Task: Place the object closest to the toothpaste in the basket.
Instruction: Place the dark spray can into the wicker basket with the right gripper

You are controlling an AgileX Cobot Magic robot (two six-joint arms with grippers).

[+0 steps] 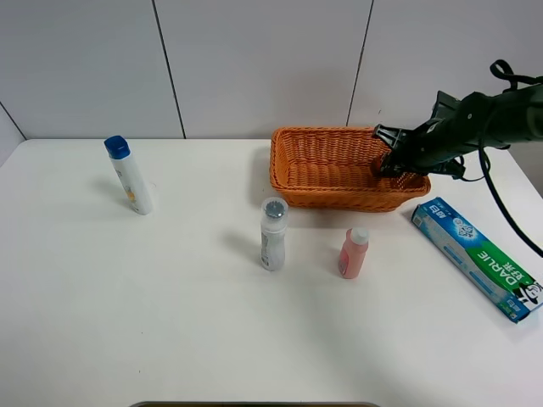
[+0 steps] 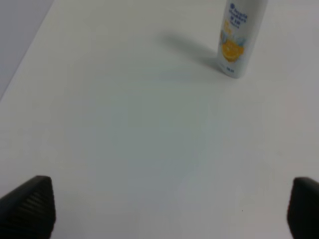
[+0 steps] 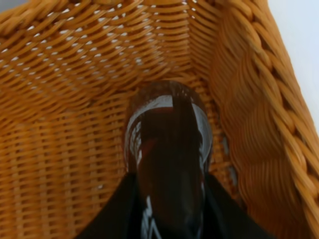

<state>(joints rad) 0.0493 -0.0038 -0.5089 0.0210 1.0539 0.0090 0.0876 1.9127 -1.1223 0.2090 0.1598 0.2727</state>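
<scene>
The toothpaste box [image 1: 475, 254], green and blue, lies flat at the right of the table. The orange wicker basket [image 1: 339, 199] stands at the back centre. My right gripper [image 1: 392, 165] reaches down into the basket's right end. In the right wrist view it [image 3: 169, 219] is shut on a dark brown bottle [image 3: 169, 144], low inside the basket's corner [image 3: 249, 124]. Whether the bottle touches the basket floor cannot be told. My left gripper [image 2: 169, 209] is open and empty above bare table; it is out of the exterior high view.
A white bottle with a blue cap [image 1: 130, 175] stands at the far left and shows in the left wrist view [image 2: 239, 35]. A white bottle with a grey cap [image 1: 272, 233] and a small pink bottle [image 1: 353, 253] stand in front of the basket.
</scene>
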